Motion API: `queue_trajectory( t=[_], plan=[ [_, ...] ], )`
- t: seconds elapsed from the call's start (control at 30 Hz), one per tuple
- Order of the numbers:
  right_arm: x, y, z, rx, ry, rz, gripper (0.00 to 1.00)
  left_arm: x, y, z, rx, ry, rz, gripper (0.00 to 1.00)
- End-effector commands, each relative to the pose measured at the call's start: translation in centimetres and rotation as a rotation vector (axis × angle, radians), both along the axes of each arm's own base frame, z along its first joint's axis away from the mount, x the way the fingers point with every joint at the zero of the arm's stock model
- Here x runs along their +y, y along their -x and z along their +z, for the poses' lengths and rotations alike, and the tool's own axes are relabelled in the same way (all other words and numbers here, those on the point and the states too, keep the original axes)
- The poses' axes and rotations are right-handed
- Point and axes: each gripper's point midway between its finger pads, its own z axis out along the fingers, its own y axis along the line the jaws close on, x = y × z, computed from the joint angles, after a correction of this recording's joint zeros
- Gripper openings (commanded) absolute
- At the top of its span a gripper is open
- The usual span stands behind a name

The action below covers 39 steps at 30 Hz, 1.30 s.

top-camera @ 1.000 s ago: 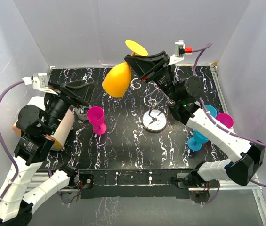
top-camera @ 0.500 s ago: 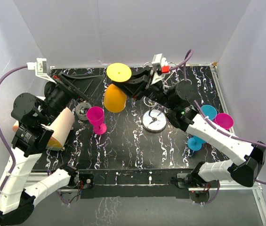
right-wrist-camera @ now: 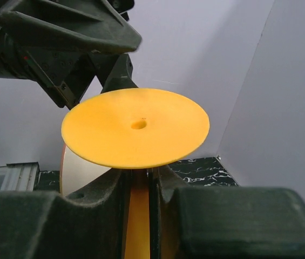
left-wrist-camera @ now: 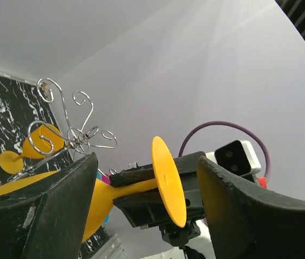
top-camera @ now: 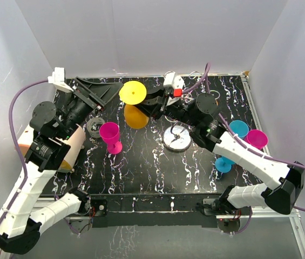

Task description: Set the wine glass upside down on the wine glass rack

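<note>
The yellow wine glass (top-camera: 136,116) hangs upside down above the table's back middle, with its foot disc (top-camera: 133,92) on top. My right gripper (top-camera: 148,103) is shut on its stem, which shows between the pads in the right wrist view (right-wrist-camera: 137,216) under the foot (right-wrist-camera: 136,127). My left gripper (top-camera: 112,90) is open, just left of the foot. In the left wrist view (left-wrist-camera: 147,159) the foot (left-wrist-camera: 168,181) shows between the spread fingers without touching. The wine glass rack's shiny base (top-camera: 177,138) is right of the glass. Its wire arms (left-wrist-camera: 71,132) are mostly hidden from above by my right arm.
A pink glass (top-camera: 110,135) stands upright left of centre, with a small grey round object (top-camera: 94,127) beside it. A tan cup (top-camera: 70,147) lies at the left edge. Two blue glasses (top-camera: 228,159) and a pink one (top-camera: 257,137) stand at the right.
My right arm has swung the yellow glass left and down, turning it from tilted to foot-up. My left gripper has moved up and back toward the glass foot.
</note>
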Motion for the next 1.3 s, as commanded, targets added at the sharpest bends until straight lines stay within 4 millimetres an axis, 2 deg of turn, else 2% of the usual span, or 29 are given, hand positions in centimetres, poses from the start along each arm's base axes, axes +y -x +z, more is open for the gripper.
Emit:
queue_trajectory(
  t=[0.0,0.23,0.37,0.7,0.87,0.97,1.0,1.03,1.1,1.17,1.27],
  plan=[
    [-0.6,1.0,3.2,-0.122,-0.021,0.003,0.0,-0.9,0.8,1.0,0.047,0.057,-0.079,0.68],
    [-0.3,0.8,3.0,-0.143,-0.001,-0.001,0.0,-1.0,0.9,-0.5,0.112,0.065,-0.092,0.43],
    [0.0,0.7,2.5,-0.137,0.017,0.011,0.0,-0.9,1.2,-0.7,0.117,0.061,-0.093,0.34],
    [0.2,1.0,2.5,-0.106,0.026,0.034,0.0,-1.9,2.2,-1.3,0.141,0.065,-0.178,0.28],
    [-0.1,1.1,2.5,-0.07,0.01,0.032,0.0,-2.0,1.9,-1.7,0.166,0.06,-0.17,0.01],
    [-0.6,1.1,2.8,-0.028,-0.014,0.022,0.0,-1.6,1.3,-1.4,0.165,0.08,-0.134,0.0],
    [-0.8,1.1,2.9,-0.01,-0.022,0.013,0.09,-1.5,1.2,-1.2,0.158,0.088,-0.127,0.0],
    [-1.1,1.1,3.1,0.014,-0.03,0.008,0.3,-1.4,1.0,-0.9,0.157,0.096,-0.119,0.0],
    [-1.6,0.5,3.8,0.098,-0.049,-0.031,0.56,-1.1,0.8,-0.3,0.144,0.112,-0.099,0.0],
    [-2.5,0.1,4.6,0.171,-0.07,-0.071,0.66,-0.8,0.4,0.2,0.138,0.129,-0.071,0.0],
    [-3.9,0.8,5.4,0.236,-0.104,-0.08,0.73,-0.1,-0.4,0.6,0.142,0.146,-0.014,0.0]
  ],
)
